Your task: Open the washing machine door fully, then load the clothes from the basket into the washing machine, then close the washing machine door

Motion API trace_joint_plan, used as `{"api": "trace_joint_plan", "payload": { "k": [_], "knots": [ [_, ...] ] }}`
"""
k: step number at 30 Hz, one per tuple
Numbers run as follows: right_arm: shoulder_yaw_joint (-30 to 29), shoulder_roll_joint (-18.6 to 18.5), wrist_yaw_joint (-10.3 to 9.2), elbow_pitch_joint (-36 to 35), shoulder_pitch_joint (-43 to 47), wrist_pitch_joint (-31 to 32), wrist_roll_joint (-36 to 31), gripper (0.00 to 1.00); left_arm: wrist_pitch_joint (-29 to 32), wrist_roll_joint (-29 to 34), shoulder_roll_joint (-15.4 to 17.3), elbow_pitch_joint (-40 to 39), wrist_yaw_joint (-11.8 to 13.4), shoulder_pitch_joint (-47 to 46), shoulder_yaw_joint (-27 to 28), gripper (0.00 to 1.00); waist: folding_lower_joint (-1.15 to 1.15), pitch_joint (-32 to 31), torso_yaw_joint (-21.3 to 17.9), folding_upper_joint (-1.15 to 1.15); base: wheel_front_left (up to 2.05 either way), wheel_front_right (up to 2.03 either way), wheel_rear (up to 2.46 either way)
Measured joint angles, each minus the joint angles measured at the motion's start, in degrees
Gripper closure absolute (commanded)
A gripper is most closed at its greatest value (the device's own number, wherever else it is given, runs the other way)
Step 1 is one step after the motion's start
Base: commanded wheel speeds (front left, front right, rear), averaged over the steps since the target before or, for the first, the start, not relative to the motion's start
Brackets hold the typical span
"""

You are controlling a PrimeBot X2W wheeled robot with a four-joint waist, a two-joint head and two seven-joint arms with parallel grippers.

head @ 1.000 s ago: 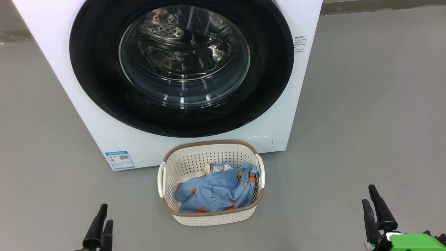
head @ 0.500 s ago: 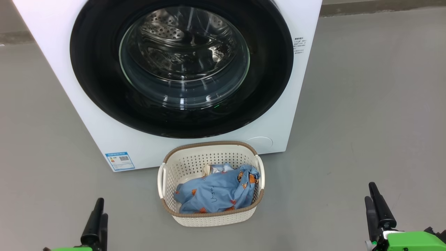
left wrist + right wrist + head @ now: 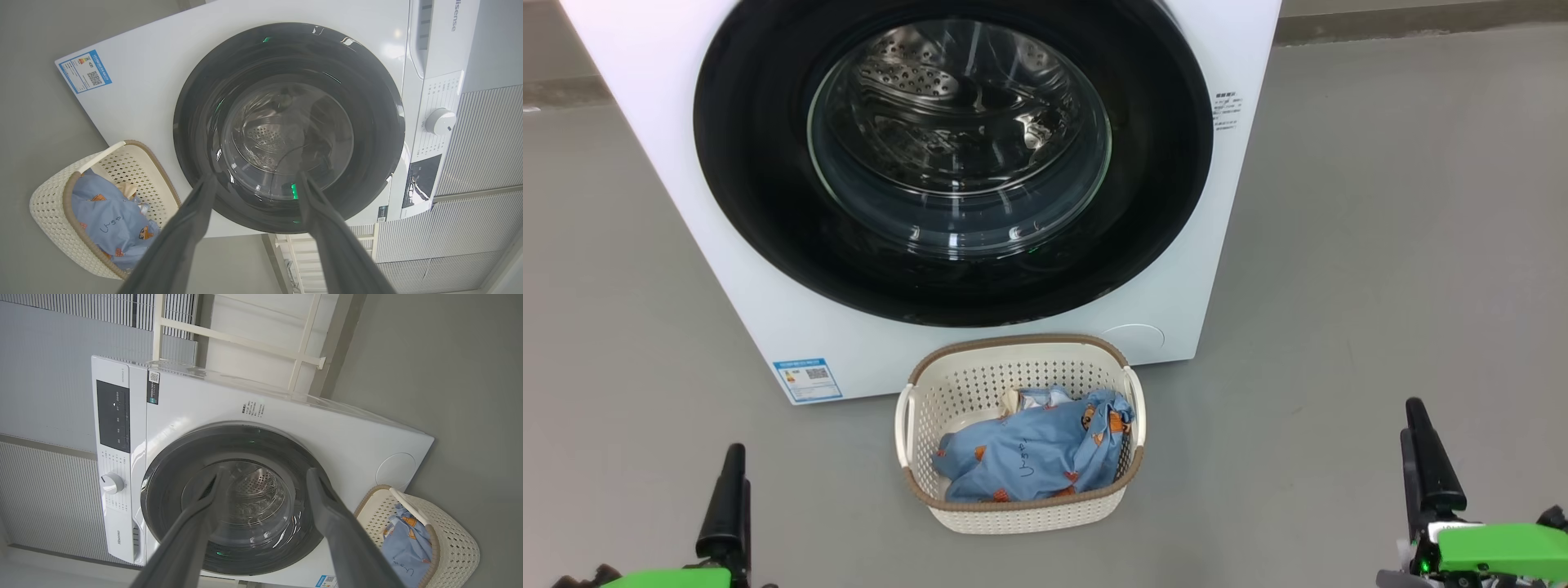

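The white washing machine (image 3: 645, 122) stands ahead, and the washing machine door (image 3: 752, 204), with its glossy black rim and glass bowl, stands slightly ajar. Through the glass I see the steel drum. Right in front of it on the floor sits the cream basket (image 3: 1021, 510), which holds the light blue clothes (image 3: 1029, 457) with orange prints. My left gripper (image 3: 734, 453) is low and left of the basket, open and empty. My right gripper (image 3: 1413, 416) is low at the right, open and empty. Both wrist views look at the door (image 3: 367, 102) (image 3: 171, 490) between spread fingers.
Grey floor (image 3: 1380, 245) surrounds the machine and basket on both sides. A blue label sticker (image 3: 806, 379) marks the machine's lower left front, a round cover (image 3: 1135, 336) its lower right. The control panel with a white knob (image 3: 439, 121) is at the machine's top.
Both grippers have risen, up the head view, the left one also slightly leftward. The camera shifted a little. Door, basket and clothes stay as they were.
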Motion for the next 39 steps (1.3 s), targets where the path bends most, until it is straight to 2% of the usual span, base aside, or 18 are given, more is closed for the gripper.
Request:
{"api": "trace_joint_plan", "payload": {
  "k": [18,31,39],
  "knots": [
    [1.1,0.0,0.0,-4.5,-0.9,-2.9,-14.3,0.0,-3.0,12.5,0.1,-5.1,0.0,0.0,0.5,0.0,0.0,-0.2,0.3,0.0,0.0,0.0,0.0],
    [2.3,-0.1,0.0,-5.9,-0.9,-4.9,-27.3,0.0,-5.0,28.2,0.2,-7.2,0.3,0.1,-0.6,0.0,0.0,-0.5,0.4,0.0,0.0,0.0,0.0],
    [2.4,-0.1,0.0,-6.2,-1.0,-6.5,-37.2,0.0,-6.5,41.3,0.4,-9.1,3.5,0.2,-3.8,0.0,0.0,-0.7,0.4,0.0,0.0,0.0,0.0]
  ]
}}
